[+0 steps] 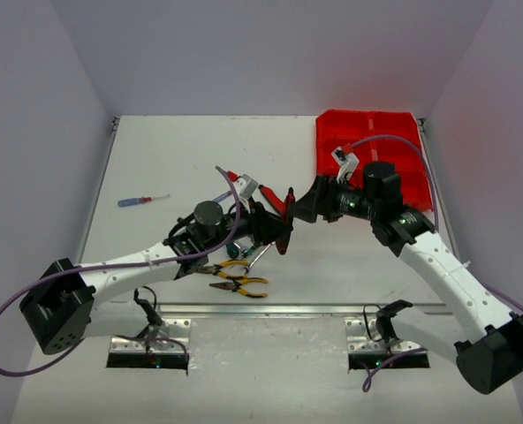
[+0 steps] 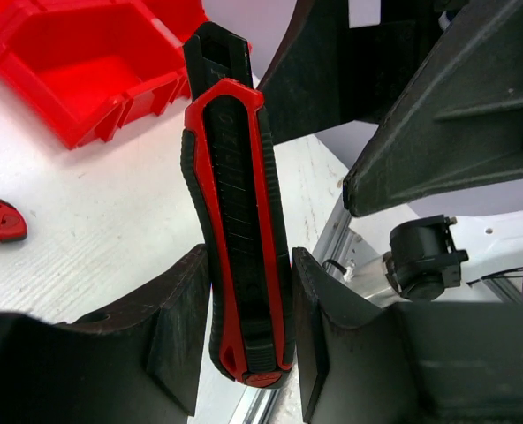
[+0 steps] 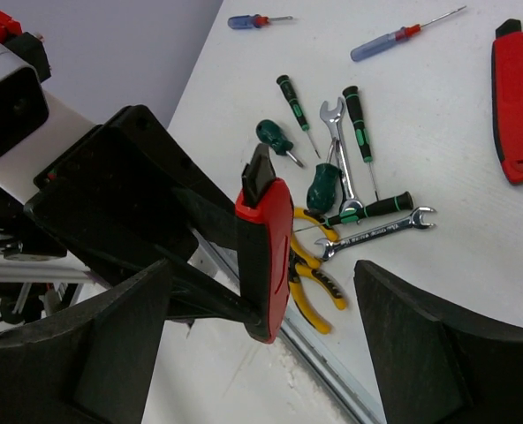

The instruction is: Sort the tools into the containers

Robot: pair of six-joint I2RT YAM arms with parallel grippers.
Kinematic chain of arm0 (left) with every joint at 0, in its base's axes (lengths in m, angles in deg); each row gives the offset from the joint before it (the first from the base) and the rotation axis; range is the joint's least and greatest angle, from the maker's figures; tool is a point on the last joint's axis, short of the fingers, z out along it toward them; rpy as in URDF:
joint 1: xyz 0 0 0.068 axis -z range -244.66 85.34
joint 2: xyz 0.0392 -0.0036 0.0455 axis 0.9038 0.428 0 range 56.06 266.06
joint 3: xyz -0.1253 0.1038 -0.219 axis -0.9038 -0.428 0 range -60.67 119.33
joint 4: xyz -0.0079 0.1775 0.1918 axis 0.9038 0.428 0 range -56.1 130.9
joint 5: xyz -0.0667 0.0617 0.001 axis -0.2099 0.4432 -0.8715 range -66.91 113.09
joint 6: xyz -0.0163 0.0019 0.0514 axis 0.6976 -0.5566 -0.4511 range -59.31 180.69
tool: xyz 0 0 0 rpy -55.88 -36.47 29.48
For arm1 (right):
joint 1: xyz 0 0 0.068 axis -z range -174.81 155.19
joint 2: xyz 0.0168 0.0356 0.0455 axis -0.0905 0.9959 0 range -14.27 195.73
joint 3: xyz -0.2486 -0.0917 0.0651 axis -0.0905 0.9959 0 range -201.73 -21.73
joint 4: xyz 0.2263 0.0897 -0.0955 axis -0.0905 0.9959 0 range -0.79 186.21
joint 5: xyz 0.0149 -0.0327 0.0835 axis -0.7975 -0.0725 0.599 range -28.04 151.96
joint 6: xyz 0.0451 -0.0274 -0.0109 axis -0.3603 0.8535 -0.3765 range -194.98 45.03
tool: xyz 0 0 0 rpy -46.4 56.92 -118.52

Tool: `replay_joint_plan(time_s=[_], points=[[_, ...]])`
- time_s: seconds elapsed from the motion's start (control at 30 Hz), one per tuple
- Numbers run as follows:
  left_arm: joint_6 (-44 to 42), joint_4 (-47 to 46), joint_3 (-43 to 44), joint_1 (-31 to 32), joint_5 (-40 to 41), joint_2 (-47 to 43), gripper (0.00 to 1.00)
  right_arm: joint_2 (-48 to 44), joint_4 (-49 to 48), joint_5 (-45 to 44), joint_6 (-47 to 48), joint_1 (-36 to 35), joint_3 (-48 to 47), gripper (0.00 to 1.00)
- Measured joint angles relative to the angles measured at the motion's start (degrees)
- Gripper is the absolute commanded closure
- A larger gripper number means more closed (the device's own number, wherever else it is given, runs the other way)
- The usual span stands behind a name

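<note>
My left gripper [image 1: 273, 228] [image 2: 248, 327] is shut on a red-and-black utility knife [image 1: 284, 204] [image 2: 237, 221] [image 3: 267, 252] and holds it raised above the table's middle. My right gripper [image 1: 304, 206] [image 3: 261, 344] faces it, open. Its wide fingers [image 3: 438, 340] straddle the knife's free end without touching it. The red tray of containers [image 1: 372, 146] [image 2: 85, 75] stands at the far right. On the table lie a second utility knife [image 3: 518, 106], yellow-handled pliers [image 1: 240, 283] [image 3: 319, 284], silver wrenches [image 3: 376, 234], green-handled screwdrivers [image 3: 360, 119] and thin blue/red screwdrivers [image 1: 142, 200] [image 3: 401, 36].
The loose tools cluster near the table's front edge, under and just left of my left gripper. A metal rail [image 1: 306, 309] runs along that front edge. White walls close in the table on the left, back and right.
</note>
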Motion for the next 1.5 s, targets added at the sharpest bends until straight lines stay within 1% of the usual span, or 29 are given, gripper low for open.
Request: replay_joint_plan(time_s=[0.03,0.1,0.23,0.27,0.33,0.37,0.43,0.5,0.6,0.67,0.7,0.73,0.77,0.8,0.83,0.9,0.93,0.97,1.03,1.07,1.2,1.27,1.37,1.5], points=[[0.0,0.07,0.08,0.0,-0.15,0.59,1.0,0.12,-0.08,-0.19,-0.03,-0.07,0.02,0.25],[0.0,0.16,0.19,0.09,-0.32,1.55,1.0,0.38,-0.46,-0.72,0.01,-0.23,0.02,0.34],[-0.32,0.57,0.91,1.36,-0.25,2.54,1.0,1.69,-1.19,-2.15,0.31,-0.82,0.02,0.62],[-0.54,0.65,1.2,1.88,-0.23,2.58,0.99,2.31,-1.28,-2.53,0.29,-1.11,0.02,0.66],[-1.01,0.81,1.84,2.81,0.08,2.58,0.98,3.7,-1.44,-3.35,0.18,-1.62,0.02,0.68],[-1.2,1.05,2.05,3.05,0.48,2.58,0.97,4.24,-1.69,-3.48,0.21,-1.81,0.03,0.73],[-1.59,1.48,2.09,3.1,1.1,2.62,0.96,4.71,-2.21,-4.0,0.1,-2.12,0.11,0.84],[-2.52,1.76,2.19,3.1,1.97,2.64,0.96,4.75,-2.66,-4.3,-0.47,-2.12,0.39,1.0],[-3.23,2.37,2.66,3.13,2.95,2.76,0.94,4.88,-3.48,-4.46,-0.83,-2.06,0.57,1.0],[-3.71,3.76,3.68,3.18,4.09,3.12,0.84,4.99,-4.11,-4.86,-0.82,-2.06,0.59,1.0],[-3.95,5.42,4.99,3.23,4.87,3.64,0.76,5.03,-4.34,-5.34,-0.77,-2.03,0.59,1.0],[-4.13,7.49,6.71,3.38,5.98,4.4,0.64,5.03,-4.61,-6.08,-0.67,-1.96,0.59,1.0],[-4.33,9.49,8.44,3.54,7.14,5.17,0.49,5.03,-4.91,-7.15,-0.64,-1.79,0.59,1.0],[-4.51,11.31,10.0,3.68,8.38,5.81,0.29,5.03,-5.09,-8.07,-0.58,-1.68,0.58,1.0],[-4.66,12.94,11.36,3.8,9.71,6.31,0.19,5.03,-5.14,-8.81,-0.49,-1.66,0.55,1.0],[-5.02,16.3,13.58,3.83,13.12,6.68,0.05,5.03,-4.66,-10.47,-0.18,-1.79,0.38,1.0],[-4.87,17.83,14.39,3.81,15.12,6.63,0.02,5.03,-4.14,-11.16,0.03,-1.83,0.18,1.0],[-4.6,19.69,15.02,3.8,17.35,6.35,0.0,5.13,-3.59,-11.76,0.39,-1.77,-0.24,1.0],[-3.42,24.1,16.0,3.74,22.06,5.31,0.0,5.67,-2.63,-13.03,1.2,-1.34,-1.51,1.0],[-2.24,27.63,16.54,3.76,25.77,4.21,0.0,6.16,-2.2,-13.28,1.65,-0.83,-2.44,1.0],[4.01,41.57,16.84,3.74,39.04,-3.21,0.0,7.81,-1.98,-14.82,3.12,3.35,-5.57,1.0],[6.75,46.43,16.78,3.68,43.83,-7.41,0.0,8.69,-1.99,-15.5,3.56,5.75,-6.72,1.0],[10.88,53.59,16.96,3.69,48.46,-13.31,0.0,11.97,-0.36,-17.61,4.99,10.53,-10.29,1.0],[13.47,64.86,19.68,3.67,51.03,-19.89,0.0,22.39,0.46,-24.52,7.38,16.73,-20.9,1.0]])
